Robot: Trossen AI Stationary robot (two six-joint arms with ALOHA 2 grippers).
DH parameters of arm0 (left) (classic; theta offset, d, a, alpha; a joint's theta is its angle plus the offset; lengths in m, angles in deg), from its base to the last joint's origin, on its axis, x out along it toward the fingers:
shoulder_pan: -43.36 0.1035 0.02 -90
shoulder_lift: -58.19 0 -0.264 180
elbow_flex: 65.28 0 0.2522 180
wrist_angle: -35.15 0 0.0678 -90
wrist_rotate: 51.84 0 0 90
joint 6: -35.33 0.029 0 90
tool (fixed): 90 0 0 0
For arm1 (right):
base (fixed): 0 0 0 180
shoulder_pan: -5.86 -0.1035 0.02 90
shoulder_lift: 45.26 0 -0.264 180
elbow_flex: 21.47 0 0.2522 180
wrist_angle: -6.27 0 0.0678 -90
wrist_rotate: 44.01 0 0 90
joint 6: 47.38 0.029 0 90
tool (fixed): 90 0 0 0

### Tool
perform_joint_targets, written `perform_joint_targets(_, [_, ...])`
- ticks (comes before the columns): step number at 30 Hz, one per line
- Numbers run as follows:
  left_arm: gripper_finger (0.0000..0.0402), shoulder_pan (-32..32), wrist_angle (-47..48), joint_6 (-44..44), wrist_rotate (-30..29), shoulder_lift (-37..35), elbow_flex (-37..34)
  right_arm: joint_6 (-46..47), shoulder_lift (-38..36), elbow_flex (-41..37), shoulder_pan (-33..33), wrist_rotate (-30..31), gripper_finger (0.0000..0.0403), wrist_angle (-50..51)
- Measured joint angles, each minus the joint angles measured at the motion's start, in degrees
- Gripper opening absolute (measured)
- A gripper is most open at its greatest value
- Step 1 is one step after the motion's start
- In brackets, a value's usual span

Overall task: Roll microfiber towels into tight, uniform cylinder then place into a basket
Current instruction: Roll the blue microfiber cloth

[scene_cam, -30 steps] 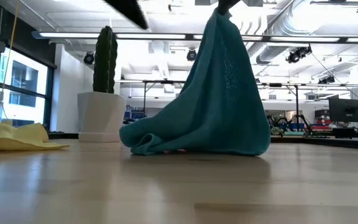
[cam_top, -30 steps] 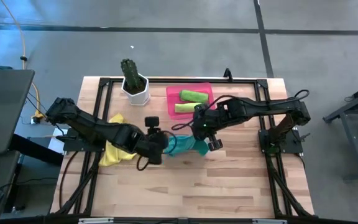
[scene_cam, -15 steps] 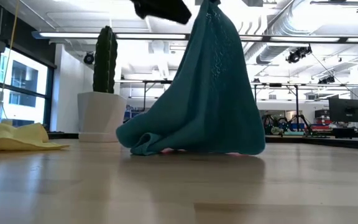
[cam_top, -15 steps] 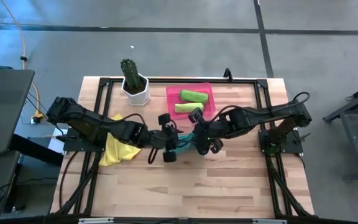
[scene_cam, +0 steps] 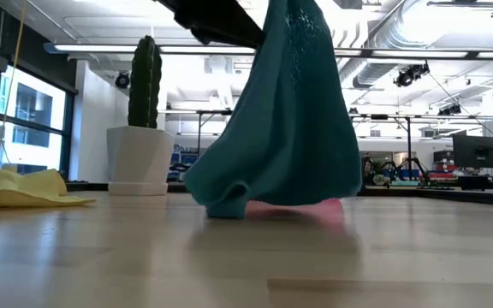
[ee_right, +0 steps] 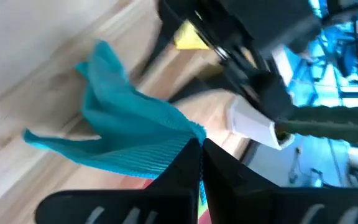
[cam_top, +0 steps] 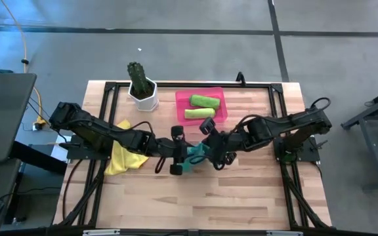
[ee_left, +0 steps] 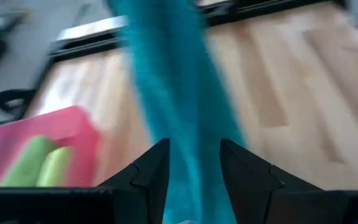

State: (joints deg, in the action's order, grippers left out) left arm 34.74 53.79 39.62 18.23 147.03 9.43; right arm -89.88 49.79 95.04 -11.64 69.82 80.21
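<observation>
Teal towel (scene_cam: 285, 120) hanging in a tall cone from a pinch at its top edge, lower hem hanging just clear of the bench (scene_cam: 246, 257) in soft folds. Plainly light and limp: no stiffness, drapes under its own weight, bunches wherever slack. Nap looks grippy rather than slippery, nothing fragile about it.

Right hand (ee_right: 199, 149) pressed together on a corner of the cloth, holding it up near the middle of the bench (cam_top: 195, 196), just in front of the pink basket (cam_top: 219, 115). Left hand (ee_left: 194, 165) spread, fingers either side of the hanging cloth in the left wrist view, not clamped on it as far as can be told.

Two lime green rolls (cam_top: 202, 107) already lying in the basket. Yellow towel (cam_top: 120, 157) crumpled on the bench under the left arm, well apart from the basket.

Best hold, by judgement: a corner or hem, thin enough to pinch firmly. A second pinch on the neighbouring corner would likely stretch the edge straight for laying flat before rolling. Grabbing mid-cloth would probably just gather a wad.
</observation>
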Motion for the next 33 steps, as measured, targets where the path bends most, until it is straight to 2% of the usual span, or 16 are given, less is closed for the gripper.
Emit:
perform_joint_targets(5, [0.0131,-0.09,-0.03,1.36,9.14,0.00,0.00,0.00,-0.02,1.49,0.09,1.63,0.0000,-0.12])
perform_joint_targets(11, [0.0131,-0.59,-0.12,1.92,12.85,0.25,0.00,0.11,-0.02,3.11,0.09,1.64,0.0000,-0.91])
perform_joint_targets(19, [0.0131,-0.57,0.68,-1.36,9.85,3.30,-0.20,1.59,-0.02,4.19,-0.57,2.65,0.0000,-4.30])
perform_joint_targets(25, [0.0131,-1.33,-3.89,-3.76,9.46,7.24,0.07,8.00,-0.02,4.19,-0.15,5.87,0.0000,-4.84])
perform_joint_targets(29, [0.0131,-2.53,-4.31,-4.13,5.61,7.20,0.00,11.30,-0.02,4.19,-0.09,10.66,0.0000,-5.00])
perform_joint_targets(33, [0.0131,-3.94,-4.98,-4.13,-0.69,6.73,0.00,16.45,-0.02,4.19,0.20,13.67,0.0000,-5.76])
